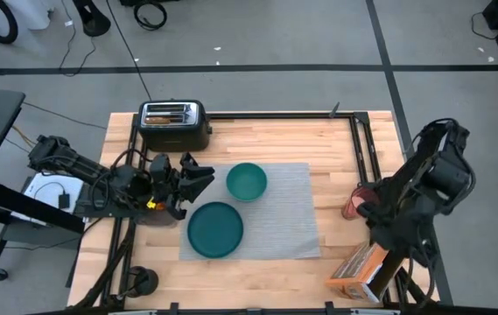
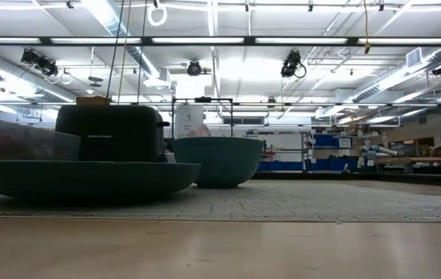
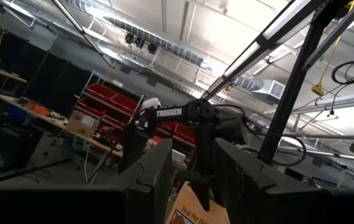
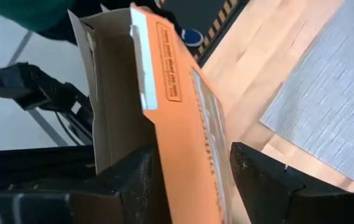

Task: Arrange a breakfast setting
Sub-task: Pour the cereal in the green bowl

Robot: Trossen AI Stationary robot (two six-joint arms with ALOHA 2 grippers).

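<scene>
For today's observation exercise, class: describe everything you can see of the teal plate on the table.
The teal plate is round, smooth and shallow with a low raised rim, and looks empty. It lies flat on the near-left part of the grey ribbed placemat, its left edge reaching the mat's edge. The smaller teal bowl stands just behind it, apart. The left gripper is held high above the table, not touching.

A wooden table [image 1: 336, 149] carries a grey placemat [image 1: 292, 210], a black toaster [image 1: 172, 123] and an orange box [image 1: 360, 273].

A workshop hall: red storage bins [image 3: 111, 99], exposed ceiling strip lights [image 2: 305, 40].
</scene>
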